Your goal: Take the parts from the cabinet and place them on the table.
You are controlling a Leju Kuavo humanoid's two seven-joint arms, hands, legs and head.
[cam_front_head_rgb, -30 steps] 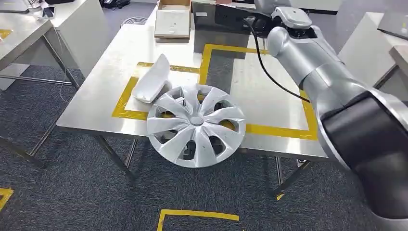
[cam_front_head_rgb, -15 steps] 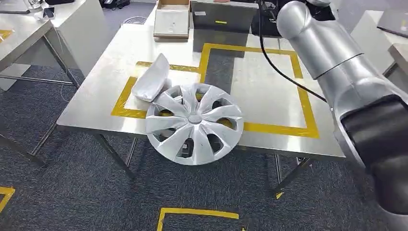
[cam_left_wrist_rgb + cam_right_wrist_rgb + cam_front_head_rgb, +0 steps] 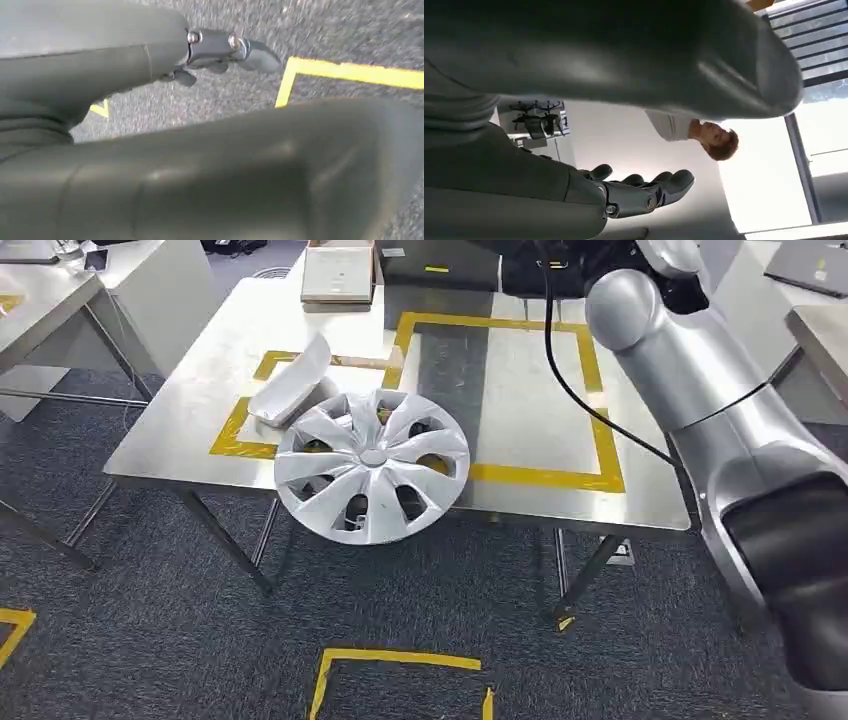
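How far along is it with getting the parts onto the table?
Two parts look delivered: a silver wheel cover overhanging the near edge of the steel table, and a white shell part beside it. The right hand holds nothing, fingers apart; the left hand holds nothing either. The cabinet isn't shown, so what remains is unknown.

The rectangular stainless-steel table (image 3: 250, 330) stands on grey carpet (image 3: 150, 640) and carries 2 yellow tape outlines. A silver multi-spoke wheel cover (image 3: 372, 465) lies at its near edge, overhanging it. A white curved plastic part (image 3: 290, 385) rests just beside it. A flat cardboard box (image 3: 338, 275) sits at the far edge.
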